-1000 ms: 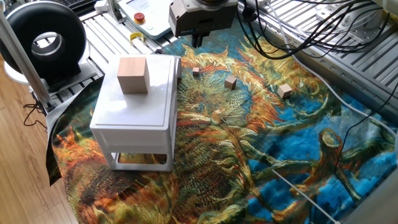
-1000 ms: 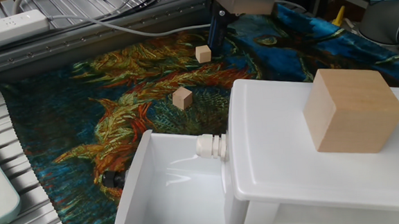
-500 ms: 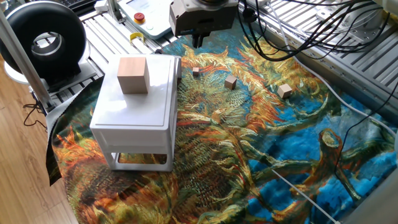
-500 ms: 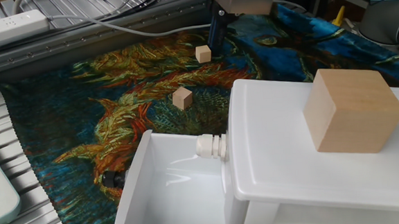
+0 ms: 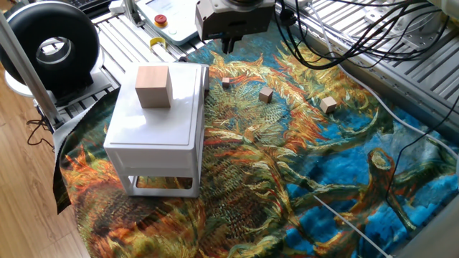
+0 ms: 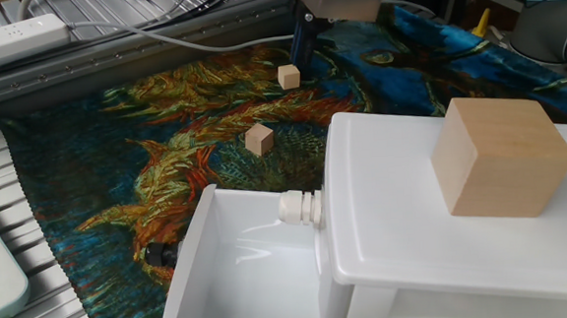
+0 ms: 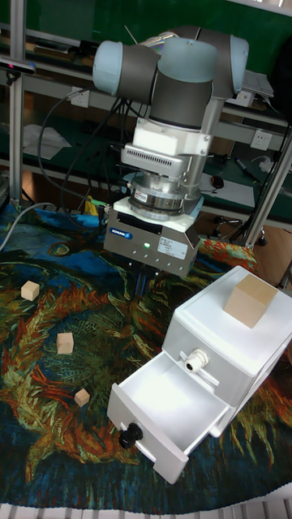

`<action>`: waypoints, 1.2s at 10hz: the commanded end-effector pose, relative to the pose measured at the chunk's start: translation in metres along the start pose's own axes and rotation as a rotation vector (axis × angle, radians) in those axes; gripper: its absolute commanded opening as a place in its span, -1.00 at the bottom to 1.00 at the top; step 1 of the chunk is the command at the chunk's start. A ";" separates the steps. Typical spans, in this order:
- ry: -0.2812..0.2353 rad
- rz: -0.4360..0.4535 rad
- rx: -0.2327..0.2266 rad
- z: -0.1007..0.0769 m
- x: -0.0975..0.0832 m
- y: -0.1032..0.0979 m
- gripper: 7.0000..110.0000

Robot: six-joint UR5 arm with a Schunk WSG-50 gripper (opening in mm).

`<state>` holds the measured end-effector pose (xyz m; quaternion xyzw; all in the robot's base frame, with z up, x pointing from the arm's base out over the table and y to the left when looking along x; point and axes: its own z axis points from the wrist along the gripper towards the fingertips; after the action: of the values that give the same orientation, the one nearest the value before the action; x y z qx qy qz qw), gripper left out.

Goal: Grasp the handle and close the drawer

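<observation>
Drawer open, gripper away from the handle.
I saw the drawer (image 7: 166, 405) pulled out of the white cabinet (image 7: 243, 340), with its handle (image 7: 130, 435), a dark knob, on the front face. The gripper (image 7: 148, 280) hung over the patterned cloth (image 7: 49, 454), well apart from the handle. Its fingers were nearly together.

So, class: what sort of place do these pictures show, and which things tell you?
Most likely a robotics lab: an industrial robot arm works over a cloth-covered bench with aluminium framing, loose cables and a power strip.
</observation>
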<state>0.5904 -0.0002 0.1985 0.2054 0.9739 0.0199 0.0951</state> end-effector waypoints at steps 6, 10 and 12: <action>0.005 -0.069 0.025 -0.001 0.000 -0.007 -1.00; 0.011 -0.055 0.058 -0.002 0.002 -0.015 -1.00; 0.007 -0.031 0.080 -0.002 0.001 -0.021 -1.00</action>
<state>0.5823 -0.0152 0.1975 0.1828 0.9794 -0.0148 0.0850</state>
